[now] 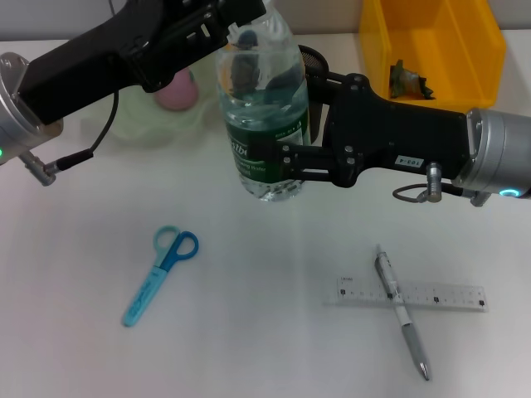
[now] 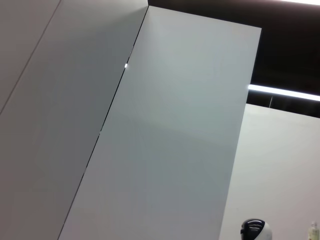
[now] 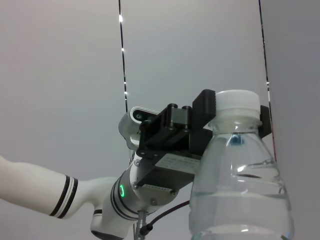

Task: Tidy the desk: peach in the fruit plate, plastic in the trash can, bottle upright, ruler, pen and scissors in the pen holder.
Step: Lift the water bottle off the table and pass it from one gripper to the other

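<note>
You're holding the bottle [image 1: 264, 108] up off the table [image 1: 249, 332] with both arms, roughly upright, water filling most of it. Your right gripper [image 1: 286, 157] is coming in from the right and pinching the bottle at the green label, fingers [image 1: 303, 172] pressed against its lower body. Your left gripper [image 1: 241, 29] is reaching in from the upper left and sitting at the bottle's top. In the right wrist view that gripper [image 3: 235, 127] is sitting right behind the white cap [image 3: 235, 104], its black fingers [image 3: 202, 120] showing on both sides of the neck, so it looks clamped there, but contact is hard to confirm. The left wrist view is showing mostly wall panels.

The peach [image 1: 177, 89] is lying in the pale green plate [image 1: 158, 124] at the back left, partly hidden by your left arm. The yellow bin [image 1: 431, 50] is standing at the back right with crumpled plastic [image 1: 408, 80] inside. The blue scissors [image 1: 162, 274] are lying flat at front left, handles pointing away from you. At front right the pen [image 1: 401, 311] is lying across the clear ruler [image 1: 406, 294], touching it. The holder is showing only as a dark meshed rim [image 1: 314, 58] behind the bottle and your right gripper.
</note>
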`<state>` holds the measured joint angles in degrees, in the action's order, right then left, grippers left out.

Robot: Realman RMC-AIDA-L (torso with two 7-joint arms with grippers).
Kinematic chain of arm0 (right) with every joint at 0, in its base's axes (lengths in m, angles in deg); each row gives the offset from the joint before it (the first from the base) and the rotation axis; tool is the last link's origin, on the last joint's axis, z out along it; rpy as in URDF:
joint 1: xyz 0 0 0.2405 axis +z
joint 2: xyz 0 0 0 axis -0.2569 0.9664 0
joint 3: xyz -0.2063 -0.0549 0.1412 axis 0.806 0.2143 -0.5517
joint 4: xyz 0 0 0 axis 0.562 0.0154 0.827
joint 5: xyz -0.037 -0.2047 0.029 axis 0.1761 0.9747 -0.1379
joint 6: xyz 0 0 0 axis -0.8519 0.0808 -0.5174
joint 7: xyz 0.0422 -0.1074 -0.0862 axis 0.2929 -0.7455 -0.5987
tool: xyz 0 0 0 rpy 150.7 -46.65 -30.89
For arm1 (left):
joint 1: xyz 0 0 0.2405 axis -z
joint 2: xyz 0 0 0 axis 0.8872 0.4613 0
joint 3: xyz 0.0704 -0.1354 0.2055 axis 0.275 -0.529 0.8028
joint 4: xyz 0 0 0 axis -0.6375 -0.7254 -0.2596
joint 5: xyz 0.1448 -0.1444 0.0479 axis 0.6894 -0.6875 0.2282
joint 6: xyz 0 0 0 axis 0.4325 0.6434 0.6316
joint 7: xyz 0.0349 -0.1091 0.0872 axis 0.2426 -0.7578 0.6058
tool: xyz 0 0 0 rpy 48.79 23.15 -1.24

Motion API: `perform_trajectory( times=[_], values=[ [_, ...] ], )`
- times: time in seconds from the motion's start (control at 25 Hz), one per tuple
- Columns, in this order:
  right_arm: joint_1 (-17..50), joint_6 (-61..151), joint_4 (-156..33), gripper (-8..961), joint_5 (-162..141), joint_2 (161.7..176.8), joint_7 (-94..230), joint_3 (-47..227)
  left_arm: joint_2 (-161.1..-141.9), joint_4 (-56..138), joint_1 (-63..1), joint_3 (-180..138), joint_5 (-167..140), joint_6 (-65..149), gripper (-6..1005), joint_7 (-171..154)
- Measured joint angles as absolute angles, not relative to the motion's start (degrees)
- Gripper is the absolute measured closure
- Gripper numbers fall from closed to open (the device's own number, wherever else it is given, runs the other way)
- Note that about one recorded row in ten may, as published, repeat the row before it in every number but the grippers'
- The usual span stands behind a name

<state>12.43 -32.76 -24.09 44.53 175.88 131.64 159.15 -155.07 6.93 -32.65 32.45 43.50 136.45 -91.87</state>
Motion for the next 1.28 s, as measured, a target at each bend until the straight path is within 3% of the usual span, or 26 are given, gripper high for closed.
perform_trajectory(
  times=[0.44, 0.68, 1.28],
  values=[
    [12.53, -32.62, -23.62, 190, 44.68, 175.86, 131.82, 159.19, -155.03, 5.19, -32.49, 32.95, 43.70, 137.06, 537, -91.86],
    [12.57, -32.65, -23.45, 189, 44.68, 175.86, 131.93, 159.03, -154.82, 4.52, -32.72, 32.65, 44.05, 137.19, 414, -91.87],
    [13.15, -32.54, -23.24, 187, 44.91, 175.77, 133.74, 159.20, -154.85, -2.21, -33.11, 32.55, 49.36, 136.22, 415, -91.95]
  ],
)
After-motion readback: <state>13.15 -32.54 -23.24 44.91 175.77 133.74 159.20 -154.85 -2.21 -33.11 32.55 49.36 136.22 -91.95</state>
